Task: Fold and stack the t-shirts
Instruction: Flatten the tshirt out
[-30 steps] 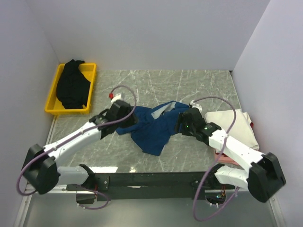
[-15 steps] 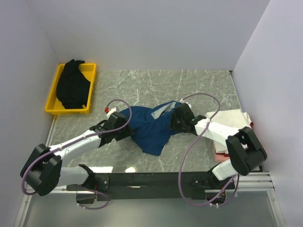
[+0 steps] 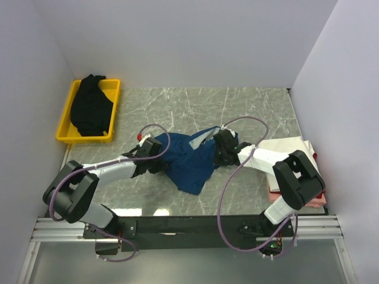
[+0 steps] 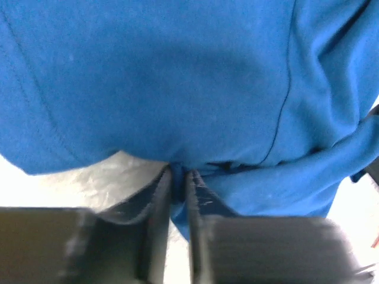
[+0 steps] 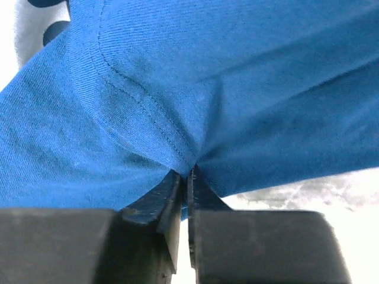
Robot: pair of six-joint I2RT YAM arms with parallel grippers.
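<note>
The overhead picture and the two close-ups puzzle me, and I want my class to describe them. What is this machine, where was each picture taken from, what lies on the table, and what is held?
Two robot arms are bolted at the near edge of the table. The overhead view looks down on both arms, and each close-up comes from a camera on one wrist. A crumpled blue t-shirt lies mid-table, a black t-shirt sits in a yellow tray, and folded shirts lie at the right. The left gripper and right gripper each pinch the blue t-shirt's fabric.
</note>
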